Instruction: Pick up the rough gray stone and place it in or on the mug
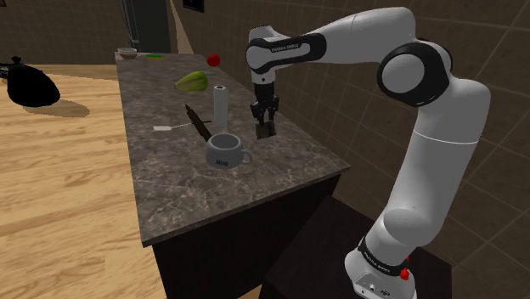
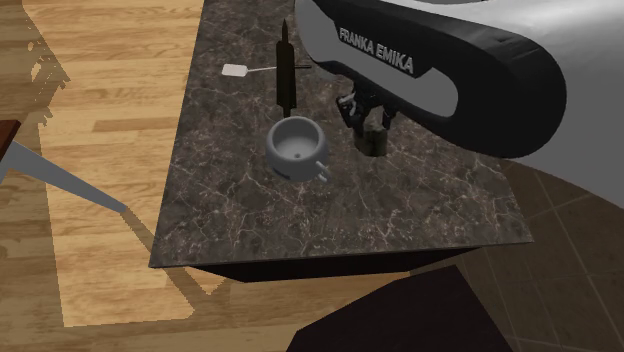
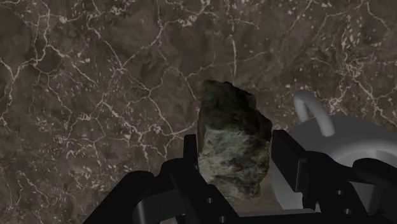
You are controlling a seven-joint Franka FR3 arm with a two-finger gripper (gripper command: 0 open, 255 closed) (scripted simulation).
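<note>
My black gripper (image 1: pixel 266 117) is shut on a rough grey-green stone (image 1: pixel 267 130), low over the dark marble counter (image 1: pixel 289 161). In the wrist view the stone (image 3: pixel 232 143) is clasped between the two fingers (image 3: pixel 285 159) of the gripper (image 3: pixel 236 162). A grey mug (image 1: pixel 226 150) stands upright on the counter a short way toward the shoulder view's left of the stone. Beside the fingers its handle (image 3: pixel 315 111) points toward the stone's side. In the second exterior view the stone (image 2: pixel 373 142) hangs under the gripper (image 2: pixel 371 122), right of the mug (image 2: pixel 297 145).
Behind the mug lie a dark rolling pin (image 1: pixel 198 121), a white utensil (image 1: pixel 166 127) and an upright white cylinder (image 1: pixel 221 104). Farther back are a green fruit (image 1: pixel 192 81), a red apple (image 1: pixel 213 60) and a small bowl (image 1: pixel 127 53). A black kettle (image 1: pixel 30 85) sits on the wood surface at left.
</note>
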